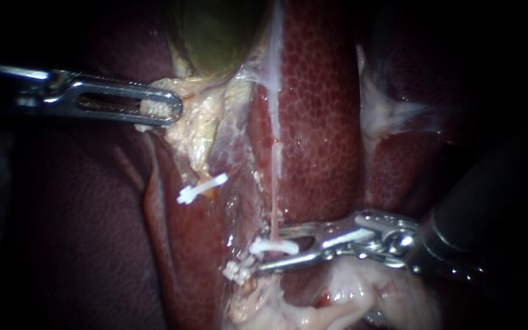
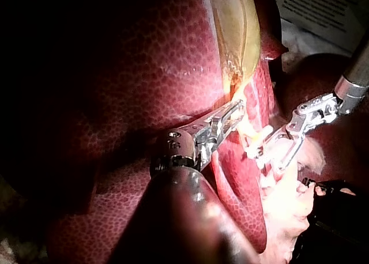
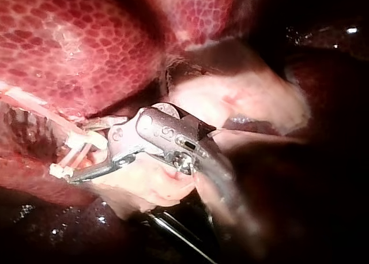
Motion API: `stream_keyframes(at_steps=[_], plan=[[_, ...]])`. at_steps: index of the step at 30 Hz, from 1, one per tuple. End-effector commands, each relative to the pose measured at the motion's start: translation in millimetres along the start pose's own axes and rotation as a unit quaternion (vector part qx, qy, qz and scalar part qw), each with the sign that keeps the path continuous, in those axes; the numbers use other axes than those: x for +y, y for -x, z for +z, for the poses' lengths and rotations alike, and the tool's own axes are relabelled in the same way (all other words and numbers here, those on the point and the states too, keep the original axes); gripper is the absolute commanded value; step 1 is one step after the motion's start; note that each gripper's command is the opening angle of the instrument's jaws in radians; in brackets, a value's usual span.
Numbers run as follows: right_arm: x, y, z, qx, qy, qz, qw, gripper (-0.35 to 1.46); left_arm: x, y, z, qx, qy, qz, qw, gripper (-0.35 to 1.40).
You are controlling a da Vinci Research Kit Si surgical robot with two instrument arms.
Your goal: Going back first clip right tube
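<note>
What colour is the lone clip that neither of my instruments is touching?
The clip is plain white, clearest in the endoscope view.

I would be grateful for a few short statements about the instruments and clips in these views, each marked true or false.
1. The left instrument's end effector is closed on pale tissue just below the gallbladder. True.
2. The right instrument's end effector has its jaws lying shut together. False: a gap shows between them, and a white clip lies in that gap.
3. A second white clip sits apart from both instruments. True.
4. The gallbladder is hidden in the endoscope view. False: its greenish body shows above the left instrument's tip.
</note>
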Motion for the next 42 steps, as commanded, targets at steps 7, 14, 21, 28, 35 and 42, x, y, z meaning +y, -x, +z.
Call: stream_keyframes(at_steps=[7,14,21,28,35,42], plan=[[-0.3,-2.1,-3.7,0.003,-0.008,-0.077,0.997,0.6,0.0,0.0,0.1,0.0,0.0,0.0,1.0,-0.35],[-2.0,-5.8,-6.9,0.013,-0.018,-0.125,0.9919,0.6,0.0,-0.1,0.1,0.0,0.001,0.0,1.0,-0.35],[-4.2,-10.3,-10.5,0.045,-0.031,-0.141,0.9885,0.6,-0.1,-0.2,0.4,-0.001,0.001,0.0,1.0,-0.35],[-5.1,-11.9,-12.0,0.048,-0.034,-0.144,0.9878,0.6,-0.1,-0.5,1.5,-0.002,0.003,0.001,1.0,-0.35],[-5.0,-11.7,-12.1,0.047,-0.034,-0.144,0.9878,0.6,-0.3,-1.9,4.2,0.001,-0.005,0.005,1.0,-0.35],[-5.1,-11.6,-12.1,0.047,-0.035,-0.145,0.9877,0.6,0.0,-3.8,7.8,0.014,-0.006,0.011,0.9998,-0.35]])
